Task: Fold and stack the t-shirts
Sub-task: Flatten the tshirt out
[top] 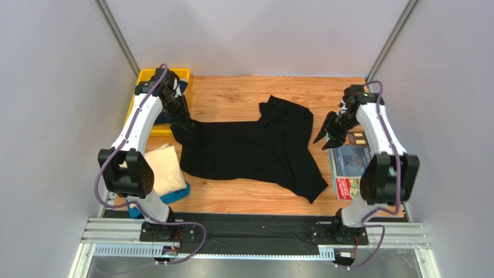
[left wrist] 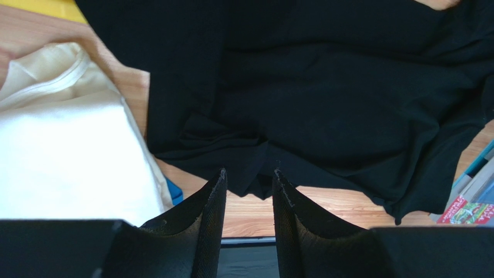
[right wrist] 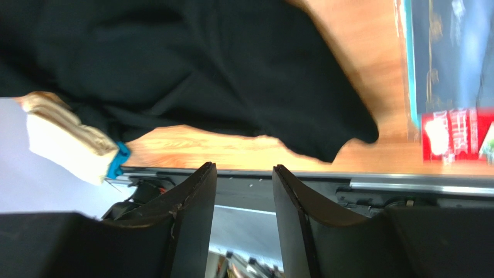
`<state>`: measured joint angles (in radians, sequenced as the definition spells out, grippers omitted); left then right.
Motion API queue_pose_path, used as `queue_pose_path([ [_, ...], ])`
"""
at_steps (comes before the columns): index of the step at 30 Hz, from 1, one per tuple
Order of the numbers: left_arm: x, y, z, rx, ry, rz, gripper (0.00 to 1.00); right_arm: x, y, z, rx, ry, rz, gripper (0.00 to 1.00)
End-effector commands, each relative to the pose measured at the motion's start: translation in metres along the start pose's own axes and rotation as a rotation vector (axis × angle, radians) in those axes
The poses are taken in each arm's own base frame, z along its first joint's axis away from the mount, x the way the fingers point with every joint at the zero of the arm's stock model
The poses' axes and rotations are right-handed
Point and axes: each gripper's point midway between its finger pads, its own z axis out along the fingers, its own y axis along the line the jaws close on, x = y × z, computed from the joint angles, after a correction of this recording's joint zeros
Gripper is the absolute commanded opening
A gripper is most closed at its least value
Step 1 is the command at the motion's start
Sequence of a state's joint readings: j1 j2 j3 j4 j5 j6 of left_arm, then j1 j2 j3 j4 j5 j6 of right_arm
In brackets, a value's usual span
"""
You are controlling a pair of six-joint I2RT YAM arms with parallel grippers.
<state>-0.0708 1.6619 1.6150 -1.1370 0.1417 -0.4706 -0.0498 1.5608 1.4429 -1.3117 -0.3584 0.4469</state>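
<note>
Black t-shirt point(top: 255, 147) lies crumpled, long axis between your arms; left gripper point(top: 185, 122) over its left edge, right gripper point(top: 324, 142) beside right edge; both parted, empty.

- Left arm point(top: 141, 119): white shell links, bulky black joint housings, black wrist section.
- Left arm cable point(top: 97, 179): lilac-grey, running in loose loops outside the links.
- Right arm point(top: 376, 130): same white links and black housings.
- Right arm cable point(top: 373, 83): lilac-grey, matching.
- Left fingers point(left wrist: 207, 220): pair of black tapered blades, woven texture on the faces, slightly rough edges.
- Right fingers point(right wrist: 194, 214): pair of black tapered blades, curved outer sides.
- Base plates point(top: 169, 232): flat, black, one under each arm.
</note>
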Motion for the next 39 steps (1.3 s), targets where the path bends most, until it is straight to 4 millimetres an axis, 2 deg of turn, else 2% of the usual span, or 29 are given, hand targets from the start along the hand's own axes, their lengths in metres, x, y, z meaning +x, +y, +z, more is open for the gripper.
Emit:
queue_pose_path([
  [1, -0.012, -0.02, -0.003, 0.054, -0.032, 0.015, 0.41, -0.039, 0.018, 0.043, -0.028, 0.004, -0.141, 0.47],
  [2, -0.011, -0.022, -0.001, 0.057, -0.025, 0.017, 0.41, -0.047, 0.038, 0.045, -0.054, -0.02, -0.203, 0.48],
  [3, -0.009, -0.023, 0.003, 0.055, -0.015, 0.021, 0.41, -0.054, 0.043, 0.057, -0.049, -0.006, -0.236, 0.49],
  [4, -0.008, -0.025, 0.004, 0.059, -0.007, 0.026, 0.41, -0.059, 0.05, 0.06, -0.049, -0.009, -0.26, 0.49],
  [5, -0.006, -0.026, 0.006, 0.063, 0.0, 0.03, 0.41, -0.068, 0.069, 0.064, -0.054, -0.013, -0.303, 0.5],
  [7, -0.003, -0.028, 0.01, 0.059, 0.012, 0.038, 0.41, -0.07, 0.084, 0.072, -0.043, 0.001, -0.365, 0.5],
  [8, -0.001, -0.028, 0.011, 0.058, 0.02, 0.041, 0.41, -0.081, 0.096, 0.078, -0.049, -0.012, -0.386, 0.5],
  [11, 0.003, -0.029, 0.015, 0.05, 0.032, 0.049, 0.41, -0.089, 0.108, 0.097, -0.045, -0.002, -0.406, 0.51],
  [14, 0.007, -0.029, 0.016, 0.048, 0.044, 0.055, 0.4, -0.09, 0.106, 0.115, -0.002, 0.02, -0.411, 0.51],
  [20, 0.012, -0.026, 0.022, 0.033, 0.062, 0.058, 0.4, -0.09, 0.099, 0.132, 0.047, 0.035, -0.428, 0.51],
  [28, 0.015, -0.032, 0.027, 0.032, 0.074, 0.07, 0.39, -0.083, 0.091, 0.153, 0.066, 0.097, -0.43, 0.51],
  [39, 0.019, -0.033, 0.033, 0.023, 0.09, 0.081, 0.39, -0.069, 0.086, 0.168, 0.07, 0.169, -0.423, 0.5],
])
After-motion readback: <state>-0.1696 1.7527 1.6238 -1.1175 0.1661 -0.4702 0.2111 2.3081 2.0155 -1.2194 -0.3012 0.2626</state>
